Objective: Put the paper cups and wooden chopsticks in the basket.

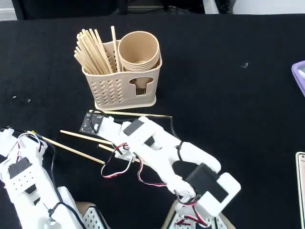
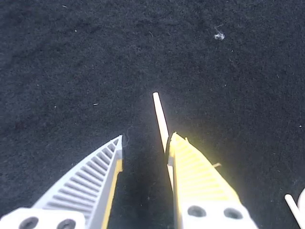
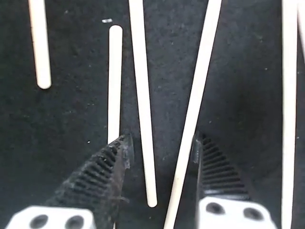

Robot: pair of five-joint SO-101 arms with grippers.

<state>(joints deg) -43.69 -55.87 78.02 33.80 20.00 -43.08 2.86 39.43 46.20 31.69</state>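
Note:
The beige basket point(image 1: 119, 88) stands at the back of the table with a bundle of wooden chopsticks point(image 1: 93, 52) and stacked paper cups point(image 1: 139, 50) in it. Loose chopsticks lie in front of it, one by its base point(image 1: 138, 114) and at least three further forward point(image 1: 86, 137) point(image 1: 76, 151). My right arm point(image 1: 157, 148) stretches over them. Its gripper point(image 3: 162, 143) is open and down among several chopsticks, two of them point(image 3: 143, 95) point(image 3: 195, 105) running between the fingers. My left arm point(image 1: 19, 164) is at the front left. Its gripper point(image 2: 145, 140) is open, with a chopstick end point(image 2: 159, 114) beside its yellow finger point(image 2: 190, 167).
The table is covered in black cloth point(image 1: 228, 109). A purple object point(image 1: 300, 74) shows at the right edge and a flat card point(image 1: 301, 176) lies below it. Wires point(image 1: 119, 167) hang from the right arm.

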